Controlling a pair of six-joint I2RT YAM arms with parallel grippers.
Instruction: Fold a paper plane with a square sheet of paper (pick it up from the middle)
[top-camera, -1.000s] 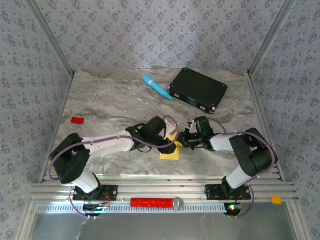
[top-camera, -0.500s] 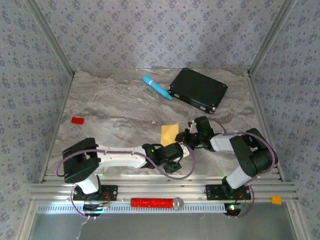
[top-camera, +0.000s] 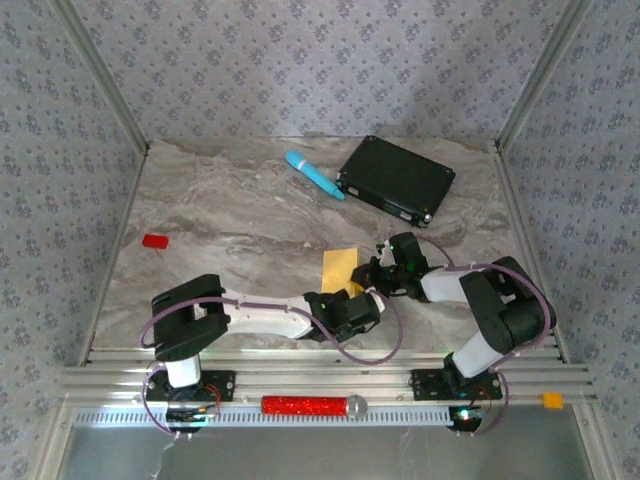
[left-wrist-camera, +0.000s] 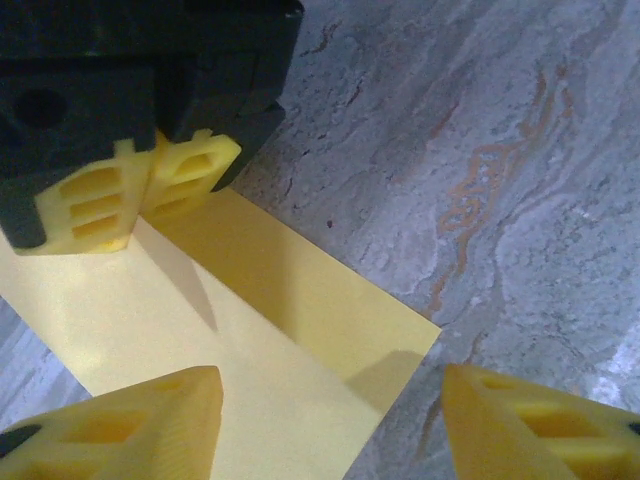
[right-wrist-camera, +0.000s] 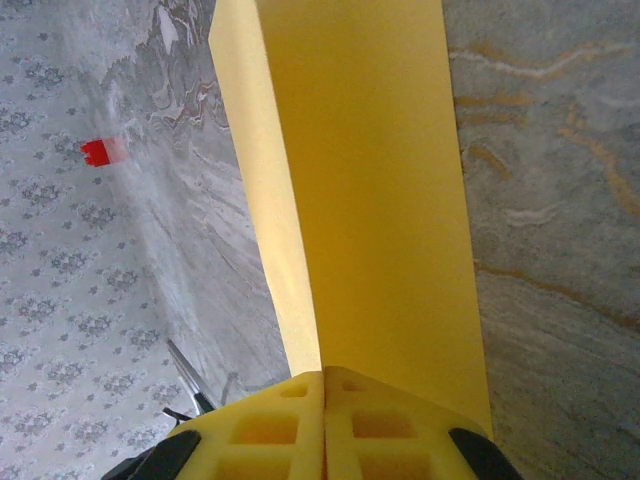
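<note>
Pinching one edge of the yellow sheet (right-wrist-camera: 370, 180), the right gripper (right-wrist-camera: 323, 375) has its fingers pressed together on the paper. The sheet lies on the table (top-camera: 230, 220), on the near side of the black box (top-camera: 397, 180) and well apart from it, with bare stone between them. The left gripper (left-wrist-camera: 328, 378) is spread at a corner of the sheet, one finger over paper and the other over table. A blue cylinder (top-camera: 314, 174) lies just left of the box, and a red block (top-camera: 154, 240) lies far to its left.
</note>
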